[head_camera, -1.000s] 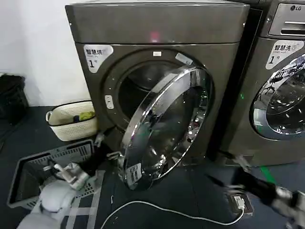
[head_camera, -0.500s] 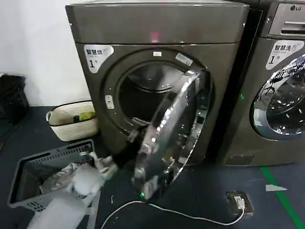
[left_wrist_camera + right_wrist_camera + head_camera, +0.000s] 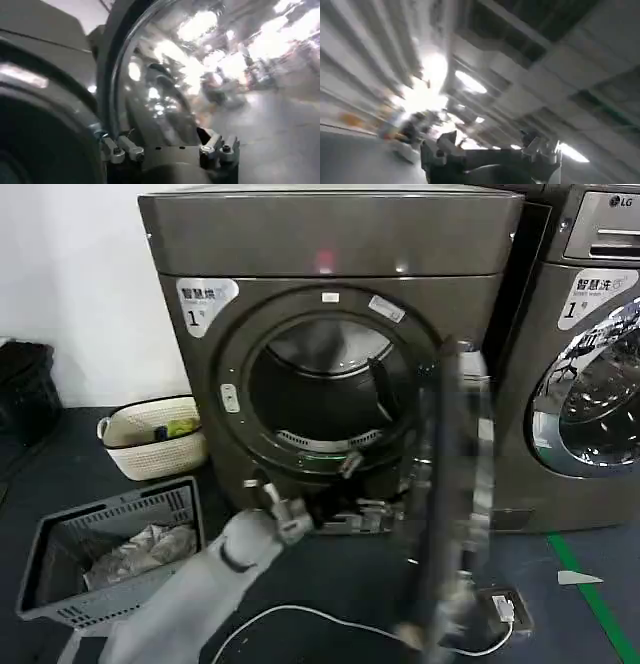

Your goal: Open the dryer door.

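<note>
Entry, door step. In the head view the dryer door stands swung wide, seen nearly edge-on at the right side of the drum opening, motion-blurred, its lower part reaching down toward the floor cable. The drum mouth is fully exposed; I can see the grey gasket ring and the dark interior.

My left arm reaches up from the lower left of the head view, and the left claw sits just below and in front of the lower rim of the drum opening, right at the inner side of the door. In the left wrist view the left claw has its fingers spread apart with nothing between them; beyond them is a curved chrome-edged reflective surface, which I take for the door glass.

The right claw in the right wrist view points up at ceiling beams and lights; its fingers stand apart, holding nothing.

Surroundings: grey laundry basket with crumpled cloth on the floor at lower left, a white basket behind it against the wall, and the LG machine at far right with its own chrome door shut. A small floor socket lies by the foot of the open door.
</note>
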Controlling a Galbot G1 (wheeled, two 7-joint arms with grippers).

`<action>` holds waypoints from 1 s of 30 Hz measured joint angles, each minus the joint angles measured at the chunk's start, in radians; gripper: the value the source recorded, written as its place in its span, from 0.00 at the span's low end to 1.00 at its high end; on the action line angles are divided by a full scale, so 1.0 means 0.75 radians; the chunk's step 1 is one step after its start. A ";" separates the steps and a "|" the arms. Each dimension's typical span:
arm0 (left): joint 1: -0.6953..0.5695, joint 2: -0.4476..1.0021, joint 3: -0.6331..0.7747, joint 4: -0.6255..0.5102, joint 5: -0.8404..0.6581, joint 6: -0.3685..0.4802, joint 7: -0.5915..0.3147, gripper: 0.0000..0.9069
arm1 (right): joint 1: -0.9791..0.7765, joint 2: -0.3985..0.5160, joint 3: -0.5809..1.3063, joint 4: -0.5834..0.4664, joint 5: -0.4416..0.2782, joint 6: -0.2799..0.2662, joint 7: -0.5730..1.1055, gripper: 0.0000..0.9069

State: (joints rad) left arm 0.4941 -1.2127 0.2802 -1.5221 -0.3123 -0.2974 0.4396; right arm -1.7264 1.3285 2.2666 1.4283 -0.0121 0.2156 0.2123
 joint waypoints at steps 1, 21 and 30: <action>-0.014 -0.021 0.021 0.015 0.013 0.000 0.000 1.00 | -0.012 -0.003 0.026 -0.026 0.001 0.006 0.005 1.00; -0.240 -0.442 0.204 0.378 0.077 -0.005 -0.024 1.00 | -0.162 -0.106 0.262 -0.304 -0.004 0.012 0.130 1.00; -0.250 -0.484 0.191 0.428 0.084 0.007 -0.024 1.00 | -0.154 -0.121 0.240 -0.316 -0.004 0.042 0.090 1.00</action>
State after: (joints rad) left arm 0.3063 -1.5754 0.4237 -1.2013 -0.2490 -0.2918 0.4213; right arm -1.8415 1.2378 2.4465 1.1911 -0.0151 0.2471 0.2798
